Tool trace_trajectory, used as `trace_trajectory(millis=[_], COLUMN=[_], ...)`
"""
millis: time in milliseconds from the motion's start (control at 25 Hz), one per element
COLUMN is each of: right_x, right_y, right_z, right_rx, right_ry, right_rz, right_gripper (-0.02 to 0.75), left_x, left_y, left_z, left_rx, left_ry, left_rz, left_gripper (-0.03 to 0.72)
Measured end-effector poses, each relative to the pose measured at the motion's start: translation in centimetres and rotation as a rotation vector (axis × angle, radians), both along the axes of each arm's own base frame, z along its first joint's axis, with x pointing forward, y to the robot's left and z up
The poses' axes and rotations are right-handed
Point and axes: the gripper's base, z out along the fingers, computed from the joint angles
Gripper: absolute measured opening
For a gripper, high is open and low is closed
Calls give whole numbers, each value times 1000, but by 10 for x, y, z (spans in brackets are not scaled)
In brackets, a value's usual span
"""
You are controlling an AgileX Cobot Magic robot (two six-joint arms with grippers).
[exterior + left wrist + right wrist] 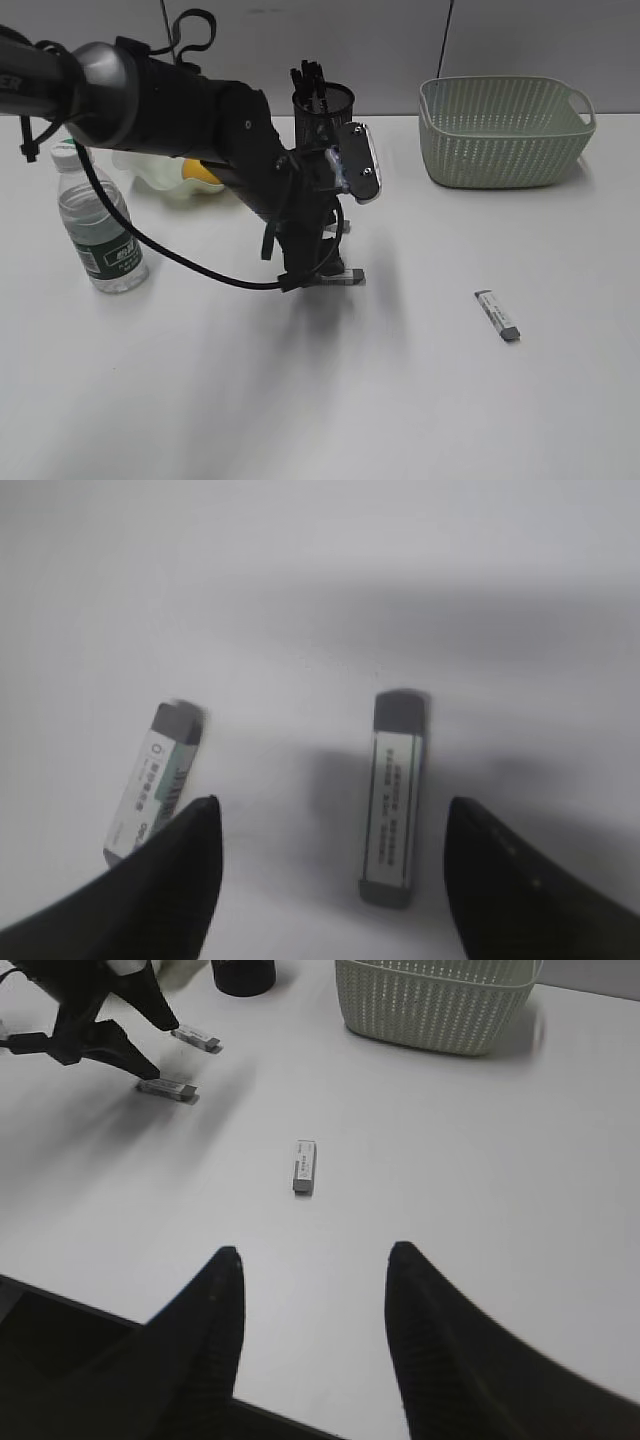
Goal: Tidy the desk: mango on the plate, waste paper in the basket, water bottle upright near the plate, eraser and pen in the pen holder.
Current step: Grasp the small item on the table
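Note:
Three grey-and-white erasers lie on the table. One eraser (395,800) lies between the fingers of my open left gripper (330,815), touching neither; a second eraser (155,780) lies just left of it. In the exterior view that left gripper (318,277) points down over an eraser (346,277). The third eraser (498,315) lies alone at the right, ahead of my open, empty right gripper (314,1252). The water bottle (100,225) stands upright beside the plate (150,172), which holds the mango (206,176). Dark pens (310,80) stick out of the pen holder (325,112). The waste paper is out of view.
The basket (505,130) stands at the back right against the wall. The left arm and its black cable (180,262) stretch across from the left, in front of the plate and pen holder. The right arm does not show in the exterior view.

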Motion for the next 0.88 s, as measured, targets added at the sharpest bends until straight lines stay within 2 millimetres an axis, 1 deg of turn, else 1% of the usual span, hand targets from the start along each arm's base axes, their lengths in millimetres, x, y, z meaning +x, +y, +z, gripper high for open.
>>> trace_trajectory(millis=[80, 160, 360, 560, 720, 800, 880], right_x=[0, 0, 0, 0, 0, 0, 0], right_y=[0, 0, 0, 0, 0, 0, 0], right_z=[0, 0, 0, 0, 0, 0, 0], right_rx=[0, 0, 0, 0, 0, 0, 0], right_ry=[0, 0, 0, 0, 0, 0, 0], right_rz=[0, 0, 0, 0, 0, 0, 0], right_gripper=[372, 372, 371, 371, 371, 371, 371], left_x=[5, 9, 12, 14, 14, 14, 15], left_y=[-7, -12, -22, -25, -25, -25, -26], left_z=[0, -5, -16, -15, -25, -32, -34], left_rx=[-17, -16, 12, 16, 25, 34, 31], left_ry=[24, 68, 195, 193, 208, 218, 217], left_rz=[9, 9, -19, -44, -46, -45, -42], left_gripper=[513, 496, 463, 446, 396, 359, 316])
